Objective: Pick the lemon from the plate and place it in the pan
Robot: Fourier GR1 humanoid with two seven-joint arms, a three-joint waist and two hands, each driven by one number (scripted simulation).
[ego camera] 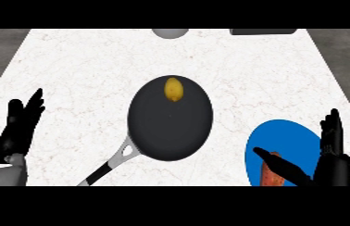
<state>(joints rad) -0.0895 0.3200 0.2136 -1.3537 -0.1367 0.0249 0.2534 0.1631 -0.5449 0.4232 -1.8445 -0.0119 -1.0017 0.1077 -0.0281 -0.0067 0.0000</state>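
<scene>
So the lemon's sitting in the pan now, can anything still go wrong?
A couple of things, perhaps. The lemon lies near the far rim of the pan, not in the middle, so a knock could roll it about. The pan's handle points toward the left hand, which might nudge it if it moves. The right hand is open over the blue plate, close to a reddish item, and could bump that.

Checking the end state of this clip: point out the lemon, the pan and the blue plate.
lemon [173,89], head view, middle of its yellow skin.
pan [169,128], head view, bare dark base below the lemon.
blue plate [282,133], head view, bare blue surface near its upper rim.
</scene>
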